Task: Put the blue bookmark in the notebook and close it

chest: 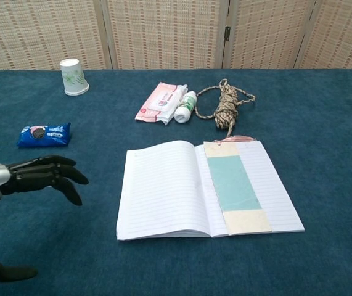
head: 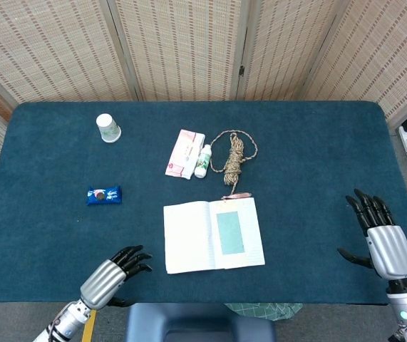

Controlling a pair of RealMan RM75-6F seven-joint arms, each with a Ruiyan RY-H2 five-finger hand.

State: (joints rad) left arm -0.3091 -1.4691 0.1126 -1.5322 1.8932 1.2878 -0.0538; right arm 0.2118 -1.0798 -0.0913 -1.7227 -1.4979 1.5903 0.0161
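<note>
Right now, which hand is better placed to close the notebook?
Probably the left hand: it hovers open just beside the notebook near its left page, with the bookmark already on the right page. The right hand is open too, but far off by the table edge.
</note>
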